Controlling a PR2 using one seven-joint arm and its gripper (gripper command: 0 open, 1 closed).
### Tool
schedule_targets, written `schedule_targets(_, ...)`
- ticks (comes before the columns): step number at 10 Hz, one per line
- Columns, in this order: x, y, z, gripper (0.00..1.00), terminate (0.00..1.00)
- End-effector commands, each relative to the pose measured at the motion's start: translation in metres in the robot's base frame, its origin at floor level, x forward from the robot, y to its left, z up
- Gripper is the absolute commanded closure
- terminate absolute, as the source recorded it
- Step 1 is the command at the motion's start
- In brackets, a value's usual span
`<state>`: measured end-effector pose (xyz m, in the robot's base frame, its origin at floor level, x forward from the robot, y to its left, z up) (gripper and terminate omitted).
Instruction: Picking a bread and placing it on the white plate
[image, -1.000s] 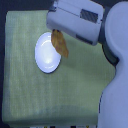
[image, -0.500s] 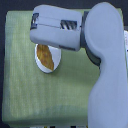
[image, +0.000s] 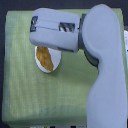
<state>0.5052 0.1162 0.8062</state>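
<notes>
Gripper (image: 39, 45) hangs low over the far left part of the tabletop (image: 30, 95), right above the white plate (image: 56, 62); its bulky grey housing covers the plate's far half, and the fingertips are hidden beneath it, so how wide the jaws stand, and whether they have anything in them, I cannot tell; the bread (image: 45, 58) is lying on the white plate, a golden-brown oval running from the plate's far side toward its near rim, sitting a little toward the exterior view's left of the plate's middle; its far end disappears under the gripper, so contact there can't be judged either; the big grey arm (image: 102, 70) sweeps down the exterior view's right side of the green cloth; by my reading this is the release, with the roll already resting where the task wants it; to do it well, the jaws want to part fully and cleanly before any lift, then the arm should rise straight up, no sideways drag; a snagged crust could roll the bread off that shallow glossy rim, or nudge the light plate across the cloth.
</notes>
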Motion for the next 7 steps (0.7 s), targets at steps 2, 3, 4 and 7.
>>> schedule_targets(2, 0.013, -0.003, -0.014, 1.00, 0.00)
schedule_targets(3, 0.012, -0.012, -0.015, 0.00, 0.00)
schedule_targets(4, 0.010, -0.015, -0.015, 0.00, 0.00)
schedule_targets(7, 0.016, -0.019, -0.013, 0.00, 0.00)
